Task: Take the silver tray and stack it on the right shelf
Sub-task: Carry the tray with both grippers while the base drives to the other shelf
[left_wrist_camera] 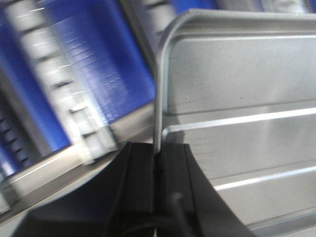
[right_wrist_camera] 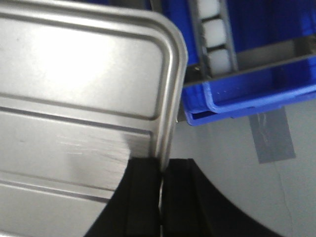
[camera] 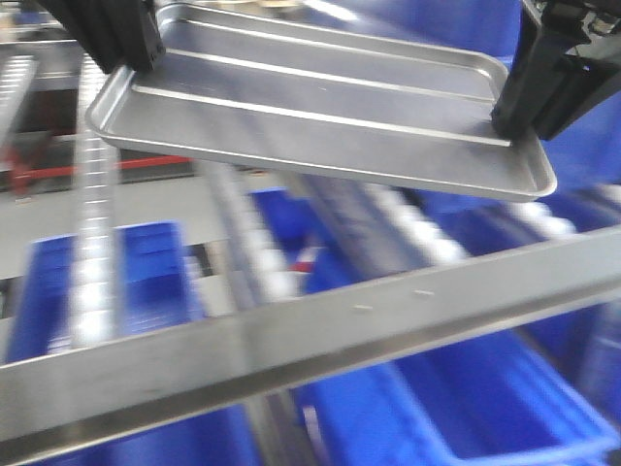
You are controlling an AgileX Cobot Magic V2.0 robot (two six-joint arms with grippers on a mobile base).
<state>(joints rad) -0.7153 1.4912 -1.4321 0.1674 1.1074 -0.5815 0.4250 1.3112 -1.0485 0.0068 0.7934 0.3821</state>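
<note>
Clamping the silver tray (camera: 320, 107) by its thin end rims with left gripper (left_wrist_camera: 158, 165) and right gripper (right_wrist_camera: 162, 180), we risk uneven motion twisting it loose onto the right shelf (camera: 291, 340).

A warehouse: roller rack (camera: 291, 342) with blue crates (camera: 505, 403).

No writing, label, brand or number can be read in any view. The silver tray (camera: 320, 107), the right shelf's steel front bar (camera: 291, 340), the blue crates (camera: 485, 408) and the grey tape patch (right_wrist_camera: 271, 133) on the floor show only plain, partly blurred surfaces.
</note>
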